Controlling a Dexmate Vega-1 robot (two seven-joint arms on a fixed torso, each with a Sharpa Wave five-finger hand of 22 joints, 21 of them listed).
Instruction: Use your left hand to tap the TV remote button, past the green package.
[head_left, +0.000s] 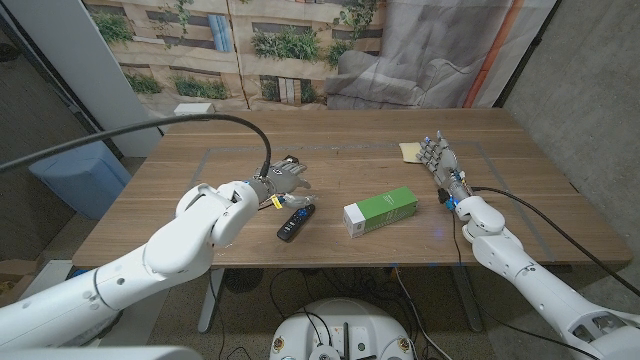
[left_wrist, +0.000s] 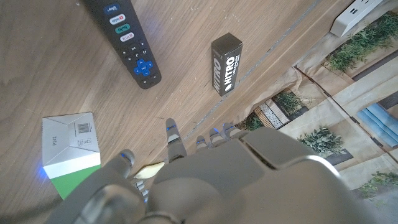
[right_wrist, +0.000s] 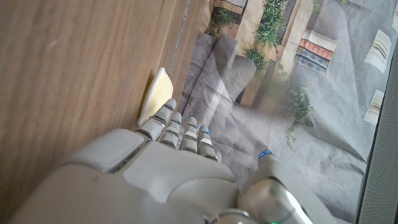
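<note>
We note the slim black TV remote (head_left: 295, 222) on the wooden table (head_left: 350, 140), just near of the left hand (head_left: 284, 178), fingers apart, empty. Long axis diagonal, buttoned end away from us. Green-and-white package (head_left: 381, 211) lies beside.

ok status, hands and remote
Left hand open, above the table just behind the remote, not touching. Right hand open, idle near the yellow pad. Green package sits right of the remote, not blocking.
</note>
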